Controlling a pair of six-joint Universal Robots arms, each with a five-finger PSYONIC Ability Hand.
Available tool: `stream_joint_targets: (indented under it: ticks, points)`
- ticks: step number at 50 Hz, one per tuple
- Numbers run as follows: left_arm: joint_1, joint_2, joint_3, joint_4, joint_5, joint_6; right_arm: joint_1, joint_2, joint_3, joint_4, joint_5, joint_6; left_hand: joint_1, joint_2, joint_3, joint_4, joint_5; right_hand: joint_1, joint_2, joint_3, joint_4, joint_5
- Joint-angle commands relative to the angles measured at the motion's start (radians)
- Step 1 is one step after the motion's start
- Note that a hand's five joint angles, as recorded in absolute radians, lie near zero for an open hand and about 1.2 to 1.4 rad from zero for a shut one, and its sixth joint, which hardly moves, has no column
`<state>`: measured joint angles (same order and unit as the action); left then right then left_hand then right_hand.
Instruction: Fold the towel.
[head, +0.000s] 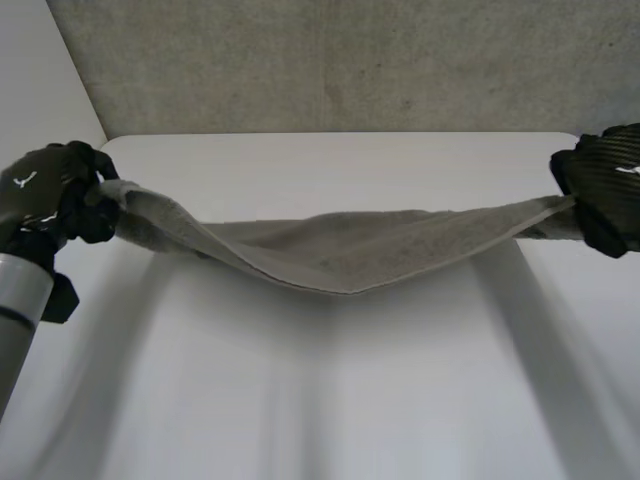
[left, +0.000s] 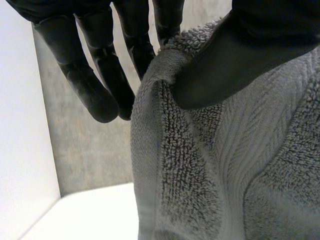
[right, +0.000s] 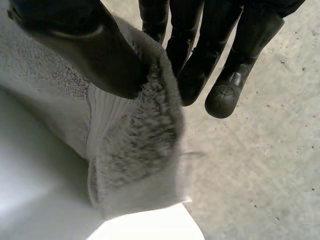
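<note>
While strung between both hands, grey terry towel hangs over white worktop, ends raised, middle sagging in shallow V. Surface: looped pile, with flat ribbed band near each end. Left hand pinches left end, thumb pressed against fingers; right hand pinches right end likewise.

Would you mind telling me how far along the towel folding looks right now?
Done: the left hand pinches one end of the towel, the right hand the other. In hand: it hangs stretched between them, sagging over the table. Left, seemingly: laying it down and folding it.
</note>
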<state>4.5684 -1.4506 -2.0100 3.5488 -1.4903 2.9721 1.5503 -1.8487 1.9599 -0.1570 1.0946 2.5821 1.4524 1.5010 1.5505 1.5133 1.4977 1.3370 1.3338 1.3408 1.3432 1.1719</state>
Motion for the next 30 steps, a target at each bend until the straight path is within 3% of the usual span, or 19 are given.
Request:
stream_joint_targets:
  ticks: [1, 8, 11, 17, 19, 22, 24, 25, 27, 30]
  points:
    - [0.003, 0.142, -0.127, -0.034, 0.033, 0.059, -0.141, -0.021, 0.008, 0.203, -0.133, -0.160, -0.056, -0.105, -0.154, -0.117, -0.276, 0.059, 0.062, 0.056, 0.053, 0.050]
    - [0.012, 0.164, -0.227, -0.039, 0.099, 0.087, -0.259, -0.020, 0.005, 0.433, -0.176, -0.408, -0.056, -0.105, -0.154, -0.117, -0.276, 0.059, 0.062, 0.056, 0.053, 0.050]
    - [0.017, 0.147, -0.228, -0.036, 0.101, 0.087, -0.260, -0.006, 0.002, 0.456, -0.177, -0.433, -0.056, -0.105, -0.154, -0.117, -0.276, 0.059, 0.062, 0.056, 0.053, 0.050]
    - [0.014, 0.036, -0.205, -0.025, 0.101, 0.090, -0.219, 0.164, -0.058, 0.429, -0.177, -0.444, -0.056, -0.105, -0.154, -0.117, -0.276, 0.059, 0.062, 0.056, 0.053, 0.050]
    - [0.001, -0.060, -0.153, -0.016, 0.094, 0.097, -0.135, 0.285, -0.133, 0.393, -0.138, -0.444, -0.056, -0.105, -0.154, -0.117, -0.276, 0.059, 0.062, 0.056, 0.053, 0.050]
    - [0.001, -0.116, -0.122, -0.010, 0.093, 0.100, -0.087, 0.348, -0.179, 0.379, -0.099, -0.444, -0.056, -0.105, -0.154, -0.117, -0.276, 0.059, 0.062, 0.056, 0.053, 0.050]
    - [0.001, -0.235, -0.047, 0.002, 0.082, 0.104, 0.002, 0.484, -0.290, 0.364, -0.004, -0.445, -0.056, -0.105, -0.154, -0.117, -0.276, 0.059, 0.062, 0.056, 0.053, 0.050]
    - [0.001, -0.235, -0.047, 0.002, 0.082, 0.104, 0.002, 0.485, -0.291, 0.364, -0.004, -0.445, -0.056, -0.105, -0.154, -0.117, -0.276, 0.059, 0.062, 0.056, 0.053, 0.050]
    - [-0.005, -0.339, 0.037, 0.004, 0.059, 0.104, 0.078, 0.624, -0.413, 0.356, 0.074, -0.442, -0.056, -0.105, -0.154, -0.117, -0.276, 0.059, 0.062, 0.056, 0.053, 0.050]
    - [-0.008, -0.437, 0.121, 0.004, 0.015, 0.104, 0.106, 0.689, -0.477, 0.356, 0.106, -0.444, -0.056, -0.105, -0.154, -0.117, -0.276, 0.059, 0.062, 0.056, 0.053, 0.050]
